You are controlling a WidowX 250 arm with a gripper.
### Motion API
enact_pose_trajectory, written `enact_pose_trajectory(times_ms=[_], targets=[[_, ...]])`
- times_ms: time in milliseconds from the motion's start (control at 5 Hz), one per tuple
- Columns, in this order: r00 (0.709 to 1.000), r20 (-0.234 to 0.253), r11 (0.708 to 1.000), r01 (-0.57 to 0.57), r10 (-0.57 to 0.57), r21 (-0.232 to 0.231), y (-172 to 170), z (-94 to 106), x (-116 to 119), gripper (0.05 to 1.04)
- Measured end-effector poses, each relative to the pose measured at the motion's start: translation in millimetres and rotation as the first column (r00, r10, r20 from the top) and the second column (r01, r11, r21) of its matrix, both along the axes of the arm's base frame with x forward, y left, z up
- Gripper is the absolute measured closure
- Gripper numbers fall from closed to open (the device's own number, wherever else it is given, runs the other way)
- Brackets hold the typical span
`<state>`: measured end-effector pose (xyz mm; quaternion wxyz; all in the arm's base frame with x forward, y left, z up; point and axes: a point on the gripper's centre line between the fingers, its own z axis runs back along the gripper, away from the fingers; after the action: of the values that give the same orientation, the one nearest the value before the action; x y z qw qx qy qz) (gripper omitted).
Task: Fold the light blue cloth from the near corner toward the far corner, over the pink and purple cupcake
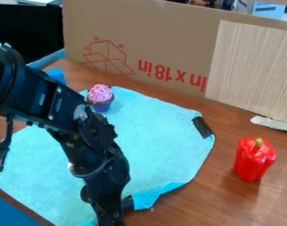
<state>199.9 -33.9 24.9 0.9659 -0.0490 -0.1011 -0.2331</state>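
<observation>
The black gripper (107, 198) hangs at the bottom edge, left of centre, over the front part of a light blue cloth (160, 137). Right beside it lies a piece of black tape (152, 196) at the cloth's front edge. Behind the arm, near the cloth's back edge, a toy cupcake (100, 97) with pink top and purple-blue base stands upright. A red bell pepper (253, 160) with a green stem stands on the bare wood at the right, well apart from the gripper.
A cardboard panel (169, 53) with red print walls off the back, with a pale wood-grain board (251, 70) against its right part. Black tape (202, 127) marks the cloth's right edge. Brown table (192, 198) surrounds the cloth. A blue object (55, 75) is behind the arm.
</observation>
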Motion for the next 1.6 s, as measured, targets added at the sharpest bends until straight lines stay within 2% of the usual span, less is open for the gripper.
enact_pose_trajectory(times_ms=[200, 400, 600, 800, 1000, 1200, 1400, 1600], targets=[[0.996, -0.072, 0.997, -0.048, 0.044, -0.063, 0.1, 14.4, 3.3, 0.994], [0.986, -0.114, 0.981, -0.137, 0.122, -0.14, 9.3, 50.4, 27.4, 0.999], [0.971, -0.15, 0.964, -0.209, 0.185, -0.166, 29.1, 75.9, 50.8, 1.0], [0.96, -0.194, 0.958, -0.233, 0.2, -0.166, 48.9, 92.2, 72.4, 1.0], [0.95, -0.231, 0.957, -0.249, 0.212, -0.146, 63.1, 101.9, 84.1, 1.0], [0.936, -0.268, 0.961, -0.261, 0.228, -0.094, 92.0, 107.2, 83.9, 1.0], [0.929, -0.262, 0.957, -0.284, 0.261, -0.054, 118.2, 112.4, 89.0, 1.0], [0.916, -0.269, 0.948, -0.317, 0.298, -0.031, 151.9, 116.7, 111.2, 1.0]])
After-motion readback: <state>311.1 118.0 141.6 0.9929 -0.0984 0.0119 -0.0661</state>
